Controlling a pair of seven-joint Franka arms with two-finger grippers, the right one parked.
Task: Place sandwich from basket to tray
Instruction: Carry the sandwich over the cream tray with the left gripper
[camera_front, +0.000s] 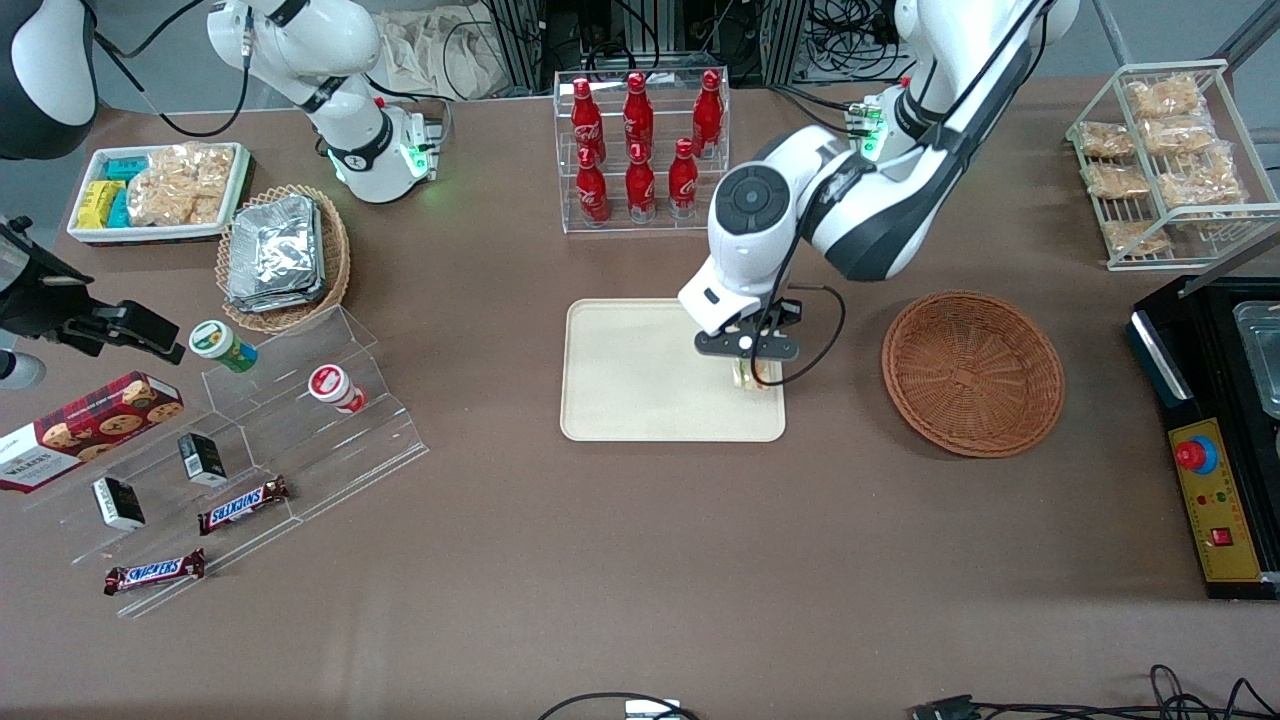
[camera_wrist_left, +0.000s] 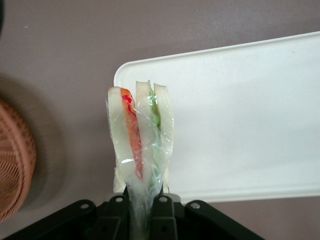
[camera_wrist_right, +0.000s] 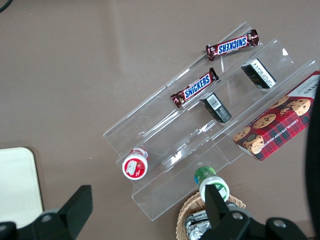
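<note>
The sandwich (camera_wrist_left: 140, 135), a clear-wrapped wedge with red and green filling, is hanging over the cream tray (camera_front: 630, 400) near its corner closest to the empty brown wicker basket (camera_front: 972, 372). The left gripper (camera_front: 752, 372) is clamping it; the basket is sitting at three o'clock of the tray.

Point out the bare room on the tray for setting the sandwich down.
The tray is bare from its rim toward the parked arm up to the gripper, shut on the sandwich at the corner nearest the basket.
</note>
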